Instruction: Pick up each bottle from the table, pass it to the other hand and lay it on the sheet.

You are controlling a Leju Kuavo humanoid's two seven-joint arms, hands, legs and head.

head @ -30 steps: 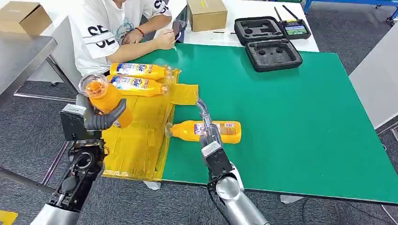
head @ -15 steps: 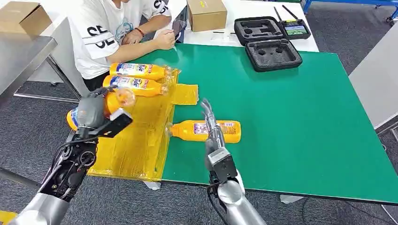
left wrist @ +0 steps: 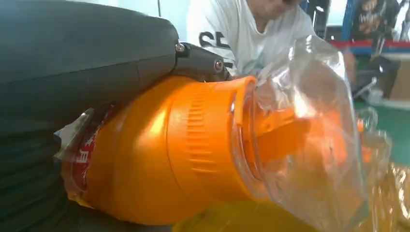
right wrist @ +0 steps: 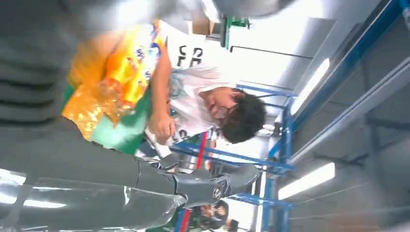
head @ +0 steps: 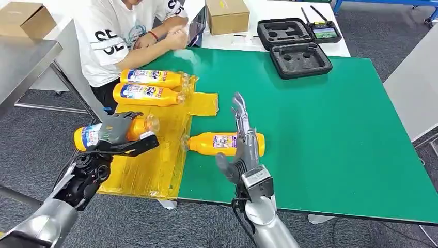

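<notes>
My left hand (head: 120, 135) grips an orange bottle (head: 98, 133) turned on its side, low over the left edge of the yellow sheet (head: 155, 155). Up close, the left wrist view has this bottle (left wrist: 183, 150) with its clear cap pointing away from my hand (left wrist: 72, 72). Two more orange bottles (head: 150, 77) (head: 147, 94) lie side by side at the sheet's far end. A further bottle (head: 224, 143) lies on the green table (head: 320, 134) just right of the sheet. My right hand (head: 243, 147) stands above that bottle, fingers straight and apart, holding nothing.
A person in a white shirt (head: 121, 36) sits at the table's far left corner. A black foam case (head: 294, 46), a controller (head: 325, 32) and a cardboard box (head: 227, 14) sit at the back. A grey table (head: 20, 62) stands to the left.
My left hand has tipped its bottle from upright onto its side and lowered it toward the sheet's left edge. My right hand has risen and drawn back from the lying bottle, fingers spread.
</notes>
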